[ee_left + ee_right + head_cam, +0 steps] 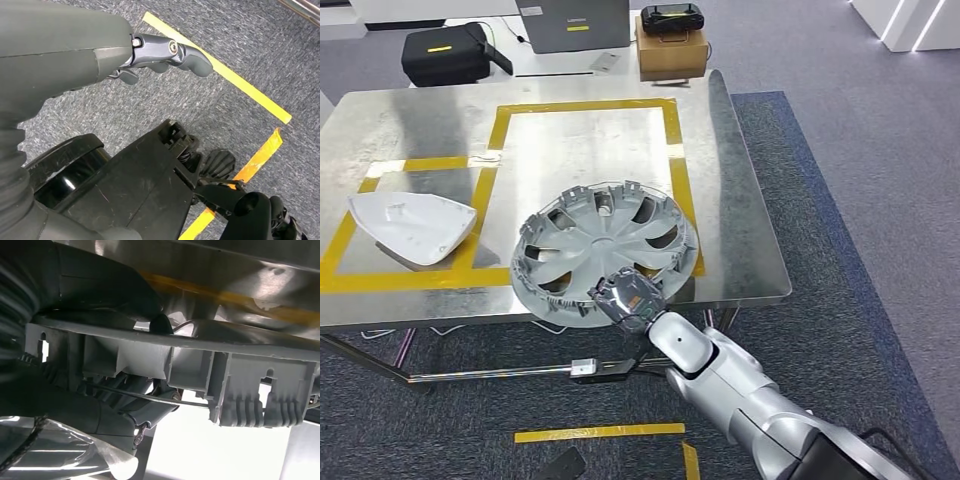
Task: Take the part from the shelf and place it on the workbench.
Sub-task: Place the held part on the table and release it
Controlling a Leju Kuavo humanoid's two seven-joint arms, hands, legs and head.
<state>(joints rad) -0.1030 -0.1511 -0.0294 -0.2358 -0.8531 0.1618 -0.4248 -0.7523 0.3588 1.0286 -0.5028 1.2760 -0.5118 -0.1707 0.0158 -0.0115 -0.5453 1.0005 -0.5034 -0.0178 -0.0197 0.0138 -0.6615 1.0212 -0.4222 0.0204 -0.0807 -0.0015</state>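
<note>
Risk of a slide off the front edge. Wheel cover (603, 250) lying on the metal workbench (743, 220), mostly inside the yellow tape frame (584, 105), near rim overhanging slightly. Right hand (628, 300) clamped on that near rim, fingers (113, 412) wrapped around it. Left hand (166, 52) hanging over the carpet, holding nothing, fingers loosely extended. Careless release or backward pull likely to drag the cover floorward; clips may snag fingers.
</note>
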